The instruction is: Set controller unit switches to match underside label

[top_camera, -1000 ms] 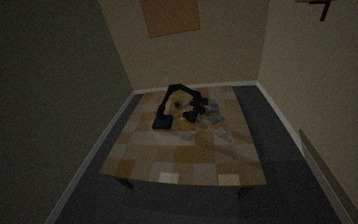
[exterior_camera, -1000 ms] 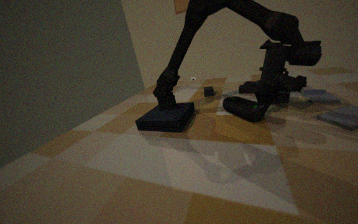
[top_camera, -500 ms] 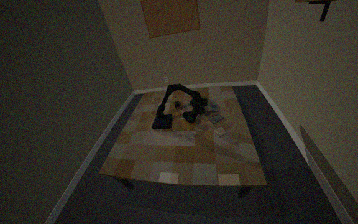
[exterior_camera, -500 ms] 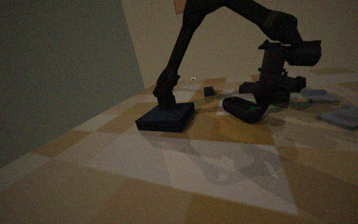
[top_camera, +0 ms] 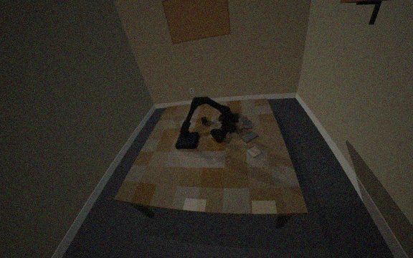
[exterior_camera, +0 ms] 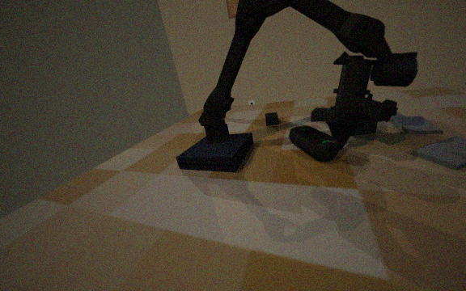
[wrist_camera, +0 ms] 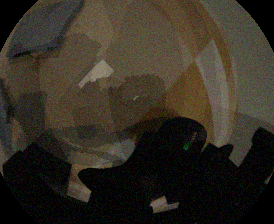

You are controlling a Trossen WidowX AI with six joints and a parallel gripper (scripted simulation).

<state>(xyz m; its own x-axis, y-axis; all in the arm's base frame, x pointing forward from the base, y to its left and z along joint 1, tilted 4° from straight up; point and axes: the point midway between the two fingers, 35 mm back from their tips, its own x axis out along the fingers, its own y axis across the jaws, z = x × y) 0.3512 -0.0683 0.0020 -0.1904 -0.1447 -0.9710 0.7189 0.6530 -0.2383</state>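
The dark controller unit (top_camera: 218, 135) (exterior_camera: 313, 144) (wrist_camera: 185, 132) is held just above the bench in front of the arm's hand, between the hand and the arm's base. It looks tilted in the exterior view. Small green marks show on its upper side, but single switch positions are too dark to read. The underside label is hidden. My gripper (exterior_camera: 340, 146) is closed on the unit. It points down at the unit's right end. In the wrist view the unit's rounded end shows behind dark gripper parts.
Two blue-grey modules (top_camera: 249, 136) (exterior_camera: 455, 152) (wrist_camera: 43, 27) lie right of the hand, one farther back. A pale square part (top_camera: 254, 152) lies nearer the front. A small dark block (top_camera: 204, 121) (exterior_camera: 272, 119) stands behind the unit. The arm's base (top_camera: 187, 141) (exterior_camera: 213, 158) is at left.
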